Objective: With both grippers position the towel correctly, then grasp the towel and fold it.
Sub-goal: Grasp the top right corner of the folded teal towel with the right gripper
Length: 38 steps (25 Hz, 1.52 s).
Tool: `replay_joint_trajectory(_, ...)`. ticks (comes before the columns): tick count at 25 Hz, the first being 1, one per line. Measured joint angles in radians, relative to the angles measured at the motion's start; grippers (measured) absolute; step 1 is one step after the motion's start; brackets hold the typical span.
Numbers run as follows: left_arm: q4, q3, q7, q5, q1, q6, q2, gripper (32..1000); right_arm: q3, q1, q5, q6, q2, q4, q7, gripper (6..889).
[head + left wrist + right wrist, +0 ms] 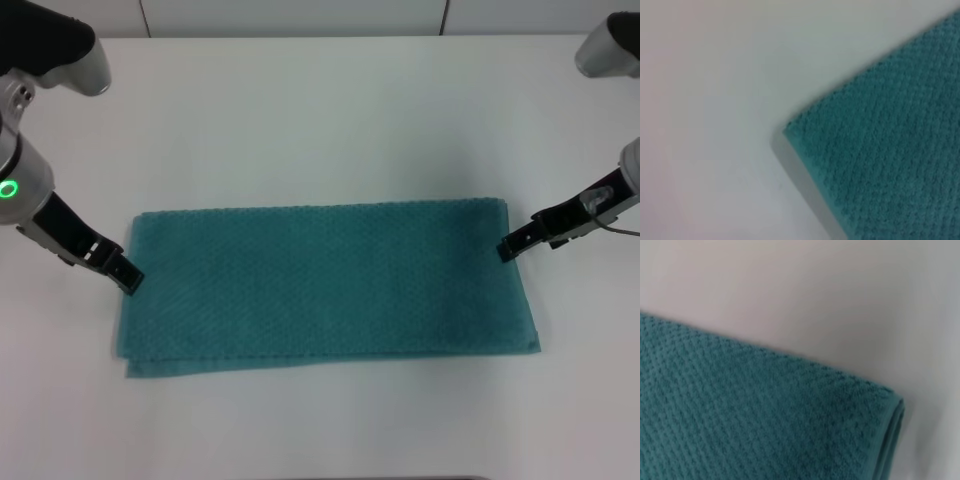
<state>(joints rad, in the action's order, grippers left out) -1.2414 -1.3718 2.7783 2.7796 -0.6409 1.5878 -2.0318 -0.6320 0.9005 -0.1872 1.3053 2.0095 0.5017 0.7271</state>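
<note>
The teal waffle-weave towel [325, 285] lies flat on the white table, long side running left to right, doubled in layers with a lower layer showing along its front edge. My left gripper [127, 277] hovers above the middle of the towel's left edge. At the right edge, near the far corner, is my right gripper [505, 248]. The left wrist view shows one corner of the towel [885, 150] on the table. The right wrist view shows a folded, rounded corner of the towel [765, 425]. Neither wrist view shows its own gripper.
The white table [320, 120] extends on all sides of the towel. A dark strip runs along its near edge, with a pale wall behind the far edge. Nothing else lies on the surface.
</note>
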Motion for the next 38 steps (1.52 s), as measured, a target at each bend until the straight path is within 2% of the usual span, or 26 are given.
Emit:
replay_joint_trajectory(6,0.000,0.002,0.000,0.001,0.001,0.001,0.0023,877,0.000,0.000,0.000,-0.016,0.002,-0.009,0.000,839)
replay_joint_trajectory(11,0.000,0.002,-0.003,0.001,-0.003,-0.002,-0.0032,877,-0.001,0.000,0.000,-0.040,0.005,-0.037,0.000,837)
replay_joint_trajectory(24,0.008,0.000,-0.005,-0.005,-0.005,-0.011,-0.0068,877,-0.002,0.000,0.000,-0.101,0.007,-0.091,0.007,832)
replay_joint_trajectory(34,0.010,-0.002,-0.005,-0.008,-0.005,-0.014,-0.0069,877,-0.001,0.002,-0.004,-0.142,0.015,-0.117,0.022,828)
replay_joint_trajectory(38,0.013,-0.002,-0.005,-0.008,-0.005,-0.017,-0.0069,877,-0.001,0.005,-0.004,-0.157,0.025,-0.123,0.028,826)
